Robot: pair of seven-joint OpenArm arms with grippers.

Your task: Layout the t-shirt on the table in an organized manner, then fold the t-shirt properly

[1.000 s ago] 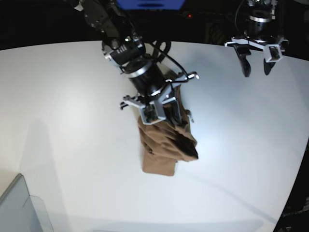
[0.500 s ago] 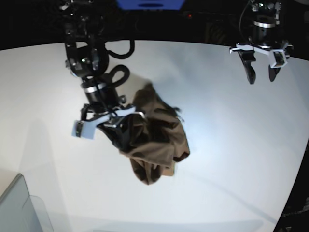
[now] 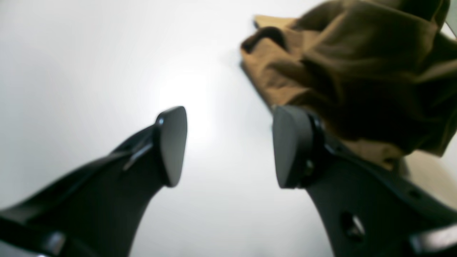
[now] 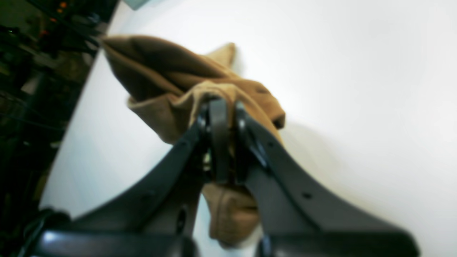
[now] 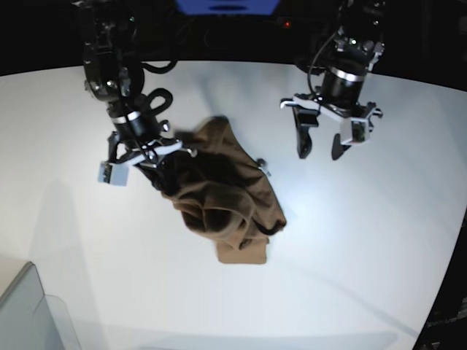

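The t-shirt (image 5: 226,197) is soft, medium-brown cloth, heavily wrinkled and bunched into a lumpy heap with deep dark folds. It sits near the middle of the table (image 5: 365,240), a smooth, matte white top with a curved far edge. The lower end of the heap lies flat on the surface; its upper left portion is lifted.

The right gripper (image 4: 221,142) is clenched on a gathered fold of the t-shirt, its dark fingers (image 4: 282,167) pressed together with cloth spilling above and below them. In the base view this gripper (image 5: 149,157) stands at the heap's upper left.

The left gripper (image 5: 321,149) is released, its 2 black, smooth, wedge-shaped pads (image 3: 173,142) well apart with only white table between them. It hangs to the right of the t-shirt, not touching it.

Open white surface surrounds the heap on every side, widest to the right and toward the near edge. The corner of a grey translucent bin (image 5: 33,313) occupies the near left corner, well apart from the cloth.

Both wrist views are blurred, so weave and seams cannot be made out. The left wrist view cuts the t-shirt (image 3: 357,60) off at its right border. The shirt's neck and sleeves cannot be told apart within the heap.
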